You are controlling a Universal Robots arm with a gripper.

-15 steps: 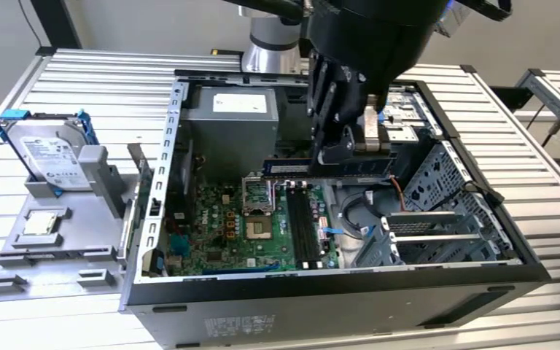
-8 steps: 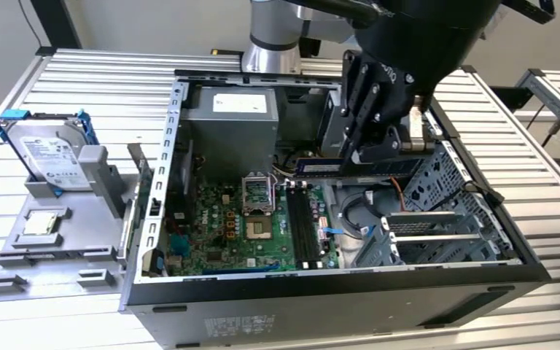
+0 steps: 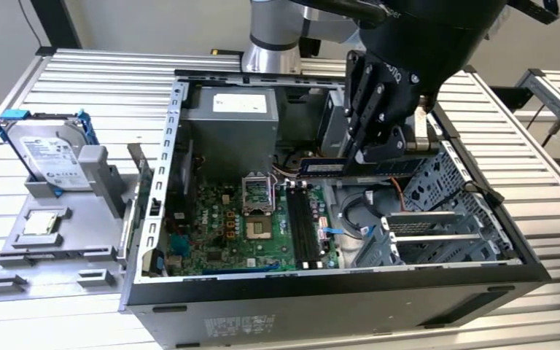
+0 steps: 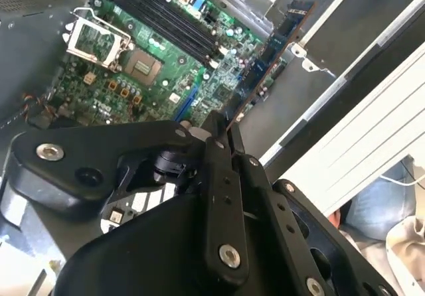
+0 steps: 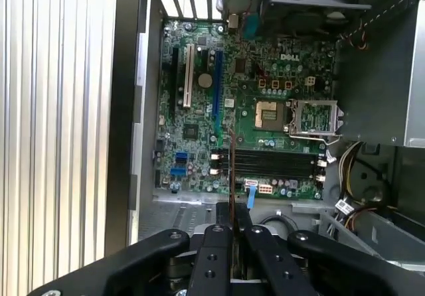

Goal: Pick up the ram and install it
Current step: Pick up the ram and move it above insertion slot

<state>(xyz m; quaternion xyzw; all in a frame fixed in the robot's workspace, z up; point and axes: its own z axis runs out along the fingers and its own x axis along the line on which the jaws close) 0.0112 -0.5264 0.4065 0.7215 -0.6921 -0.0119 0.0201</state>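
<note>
Our fingers [image 5: 214,256] clamp the ram [image 3: 324,168] by its faces over the motherboard [image 5: 199,137], leaving, we judge, its contact edge free.

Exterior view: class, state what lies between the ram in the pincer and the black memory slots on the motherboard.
Nothing: in the exterior view the ram, clamped in the pincer, hangs above the memory slots with bare air between.
</note>
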